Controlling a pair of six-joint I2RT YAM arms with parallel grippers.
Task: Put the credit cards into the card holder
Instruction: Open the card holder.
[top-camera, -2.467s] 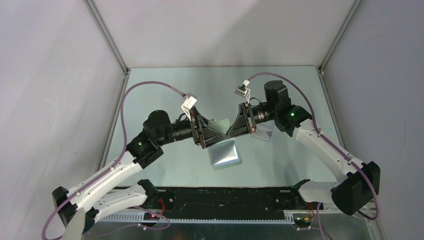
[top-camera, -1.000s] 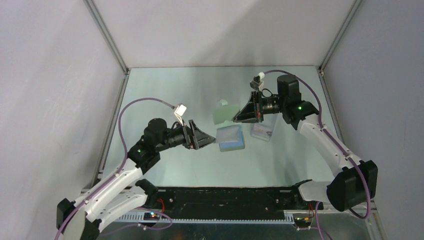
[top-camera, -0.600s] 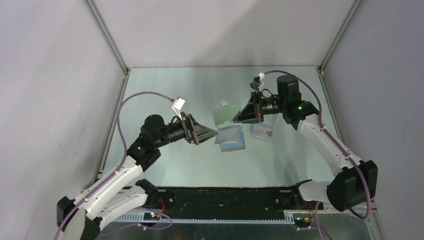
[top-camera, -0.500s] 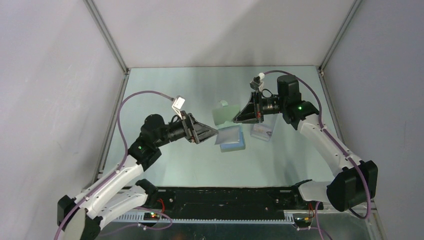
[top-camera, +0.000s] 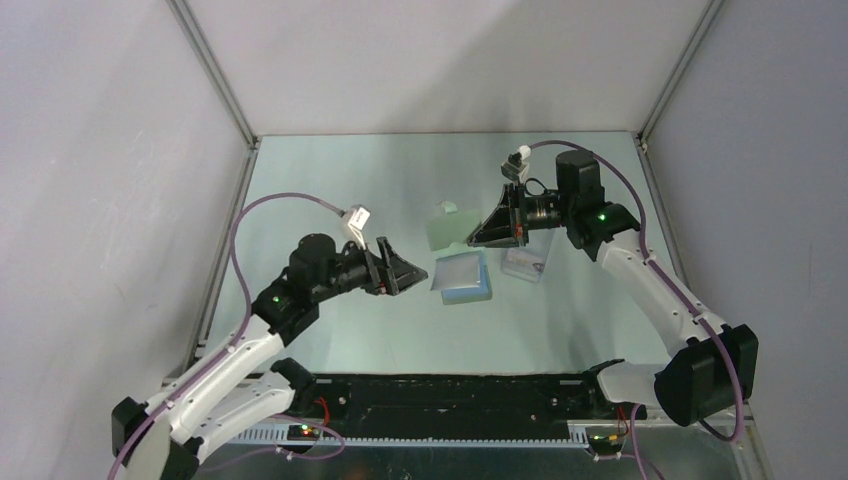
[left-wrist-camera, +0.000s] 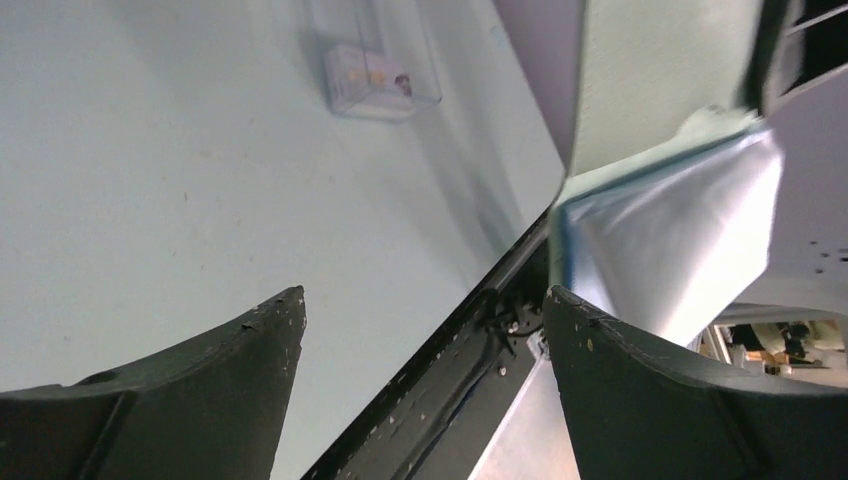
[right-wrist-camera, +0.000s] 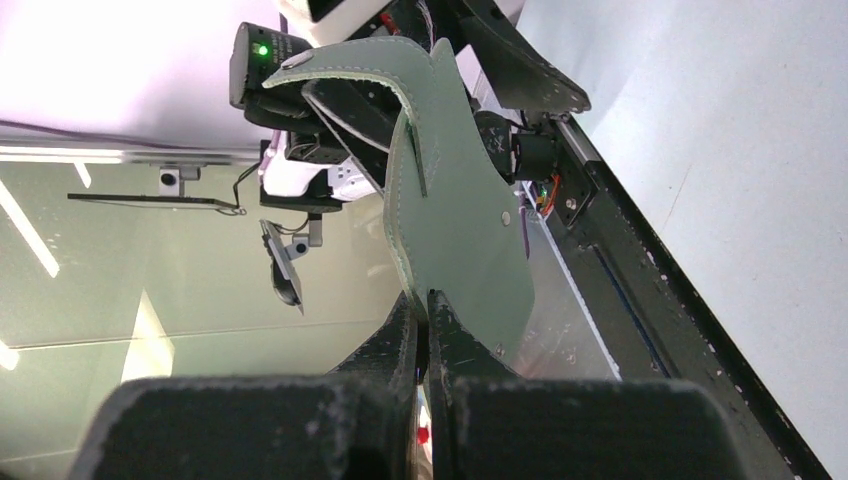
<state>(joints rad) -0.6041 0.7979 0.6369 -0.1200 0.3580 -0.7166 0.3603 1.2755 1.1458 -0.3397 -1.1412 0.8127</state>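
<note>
Presently, the left end effector (top-camera: 412, 270) is hovering released over the worktop (top-camera: 330, 190), its fingers (left-wrist-camera: 250, 360) spreading wide with nothing between them and pointing toward the holder (top-camera: 447, 226). The holder is hanging unfolded at mid-worktop, with its grey-green upper flap (right-wrist-camera: 455, 200) standing upright and its pale, blue-edged lower flap (top-camera: 464, 277) drooping below. Whether it is touching the worktop cannot be told. The right end effector (top-camera: 472, 236) is clenching the upper flap's edge, near a snap stud (right-wrist-camera: 506, 217). A clear case (top-camera: 524, 264) is lying just right of the holder, containing a pale item (left-wrist-camera: 365, 75).
</note>
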